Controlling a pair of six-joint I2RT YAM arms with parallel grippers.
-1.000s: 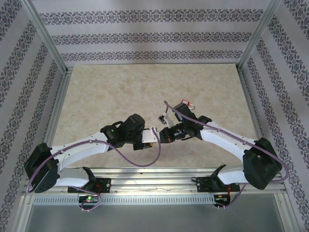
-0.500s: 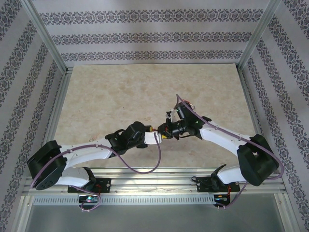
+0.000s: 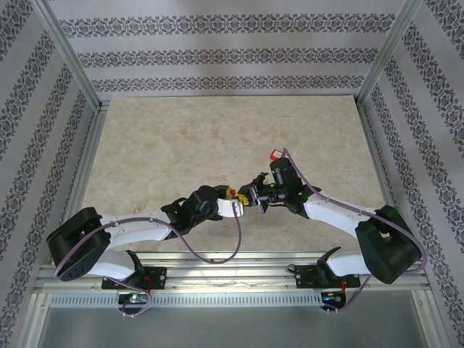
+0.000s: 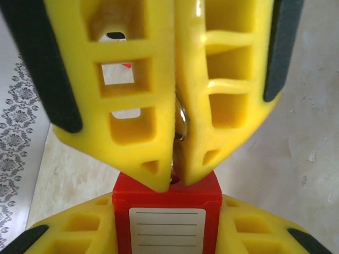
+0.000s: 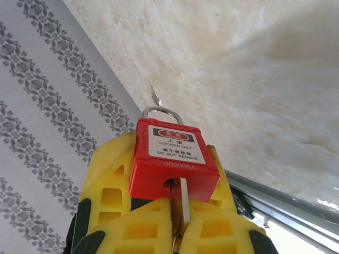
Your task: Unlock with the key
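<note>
Reading from the left, what does the left gripper [image 3: 235, 201] hold? (Student)

Its yellow ribbed fingers [image 4: 69, 235] are closed part-way on a red plastic padlock [image 4: 167, 203], one finger against each side of the body. The lock is held over the near middle of the beige marbled tabletop [image 3: 181, 138]. In the left wrist view, a blank, lined white label faces the camera. (Tutor)

And the opposite face? (Student)

In the right wrist view, a white label reads LOCKED OUT, DO NOT REMOVE. Both legs of the steel shackle [image 5: 161, 111] run into the body at the far end. (Tutor)

Where is the key? (Student)

The silver metal key [image 5: 184, 203] sits just right of the padlock. Its blade meets the notch in the lock's near end; how deep it sits cannot be told. (Tutor)

What grips it? (Student)

The right gripper [image 3: 255, 197] does. Its own yellow fingers [image 5: 222, 233] are pressed together on the key, with only the metal between them. In the left wrist view, a steel ring [image 4: 181, 119] shows in the seam between those fingers. The two grippers meet tip to tip. (Tutor)

Anything further right? (Student)

A small red item [image 3: 275, 154] lies on the tabletop just beyond the right arm's wrist, too small to identify. (Tutor)
</note>
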